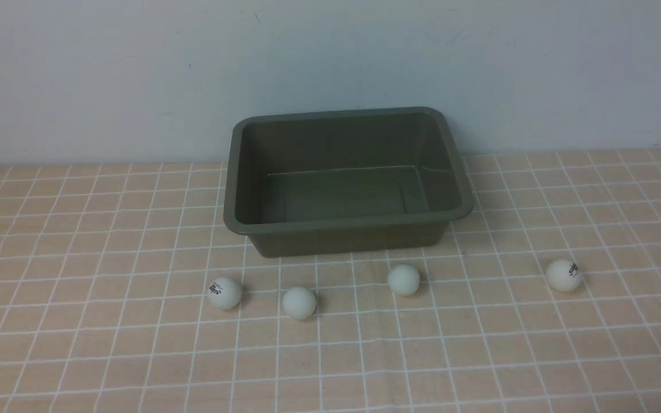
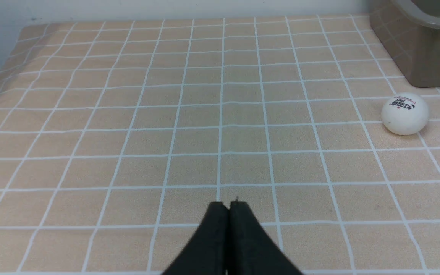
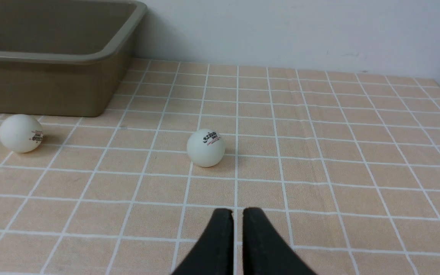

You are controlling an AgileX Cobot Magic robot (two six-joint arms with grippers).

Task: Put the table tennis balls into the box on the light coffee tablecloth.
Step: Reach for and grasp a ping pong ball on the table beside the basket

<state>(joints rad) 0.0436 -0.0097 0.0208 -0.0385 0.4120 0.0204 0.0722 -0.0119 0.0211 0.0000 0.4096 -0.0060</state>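
Table tennis balls [image 1: 299, 302], some bearing unreadable black print, near box [image 1: 348, 236]

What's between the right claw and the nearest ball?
Only bare tablecloth lies between the right claw and that ball; the right wrist view shows it.

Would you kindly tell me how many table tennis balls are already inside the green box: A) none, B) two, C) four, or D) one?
A: the box holds nothing, and all four table tennis balls lie on the tablecloth in front of it.
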